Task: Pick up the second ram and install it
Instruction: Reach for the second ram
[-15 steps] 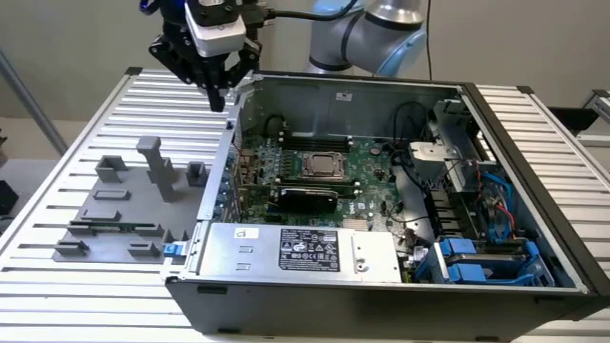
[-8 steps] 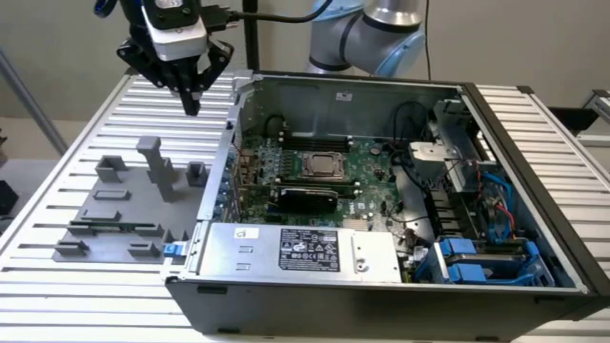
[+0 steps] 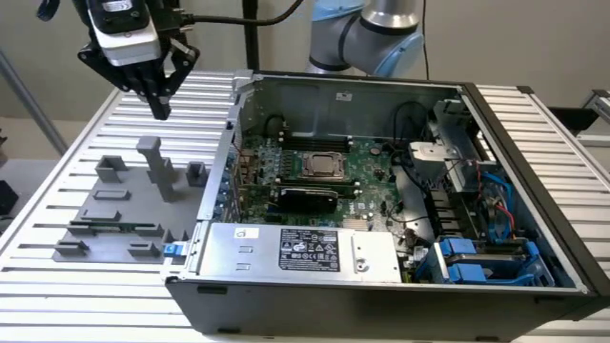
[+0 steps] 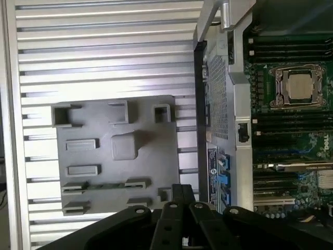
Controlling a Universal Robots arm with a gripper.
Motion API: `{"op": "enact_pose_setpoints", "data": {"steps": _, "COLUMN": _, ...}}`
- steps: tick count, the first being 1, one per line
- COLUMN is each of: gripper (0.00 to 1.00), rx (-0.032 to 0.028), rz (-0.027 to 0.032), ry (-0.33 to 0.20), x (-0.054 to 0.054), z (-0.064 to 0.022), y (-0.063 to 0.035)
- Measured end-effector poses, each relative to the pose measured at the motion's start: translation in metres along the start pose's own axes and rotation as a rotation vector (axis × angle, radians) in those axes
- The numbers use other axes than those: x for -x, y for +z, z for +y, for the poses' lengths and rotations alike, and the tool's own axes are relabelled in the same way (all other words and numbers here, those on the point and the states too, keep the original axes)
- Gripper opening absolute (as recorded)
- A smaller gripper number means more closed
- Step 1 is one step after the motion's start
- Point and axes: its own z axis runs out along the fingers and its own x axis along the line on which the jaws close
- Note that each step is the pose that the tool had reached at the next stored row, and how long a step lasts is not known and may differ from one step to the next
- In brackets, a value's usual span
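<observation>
Claw [image 3: 160, 107] tip-down, high above holder tray [image 3: 143, 213]

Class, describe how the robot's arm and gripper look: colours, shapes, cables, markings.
The silver tubular arm has light-blue joint caps. The black, tapering gripper sits below a white-and-grey box-shaped module. A black cable runs from it toward the arm.

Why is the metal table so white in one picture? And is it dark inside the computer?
Wrist view: the ribbed table glares almost white under strong light, while the tool shows as a dark silhouette against it. Exterior view: the light is softer and more even, the table reads nearly white with grey grooves, and the open computer case is dimmer inside, though its boards can be made out.
</observation>
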Motion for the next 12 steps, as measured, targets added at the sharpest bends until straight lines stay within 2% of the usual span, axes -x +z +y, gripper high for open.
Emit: {"op": "enact_pose_setpoints", "data": {"steps": 12, "gripper": 0.0, "rx": 0.0, "rz": -0.0005, "ry": 0.0, "x": -0.054, "z": -0.0141, "y": 0.0029}}
